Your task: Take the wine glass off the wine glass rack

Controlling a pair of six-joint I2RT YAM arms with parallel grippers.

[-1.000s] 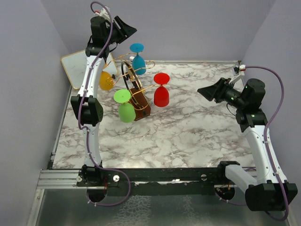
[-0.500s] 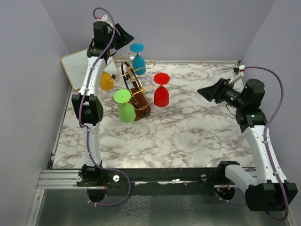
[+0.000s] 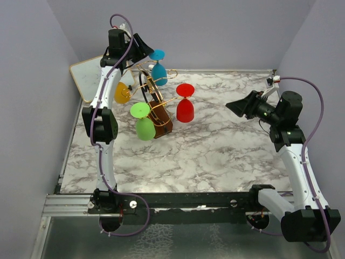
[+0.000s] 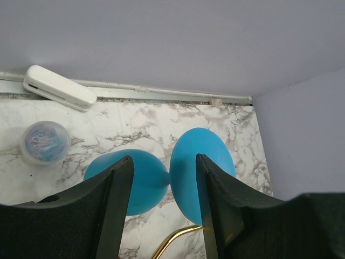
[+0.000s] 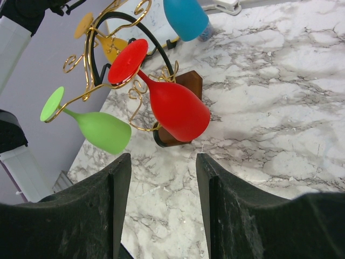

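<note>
The wine glass rack (image 3: pixel 156 102), gold wire on a brown wooden block, stands at the back left and holds a blue glass (image 3: pixel 158 70), a red glass (image 3: pixel 185 108), a green glass (image 3: pixel 144 127) and an orange glass (image 3: pixel 122 93). My left gripper (image 3: pixel 144 47) is open, high up, right beside the blue glass's foot. In the left wrist view its fingers (image 4: pixel 113 199) stand either side of the blue glass (image 4: pixel 132 181) at its stem, not closed on it. My right gripper (image 3: pixel 237 106) is open and empty, well right of the rack, facing the red glass (image 5: pixel 175 108).
A white board (image 3: pixel 89 78) leans at the back left corner. A white eraser (image 4: pixel 59 87) and a small tub of paper clips (image 4: pixel 44 143) lie by the back wall. Purple walls close in on the left, back and right.
My left gripper has moved down and closer to the blue glass's foot. The right arm and the glasses have not moved.
</note>
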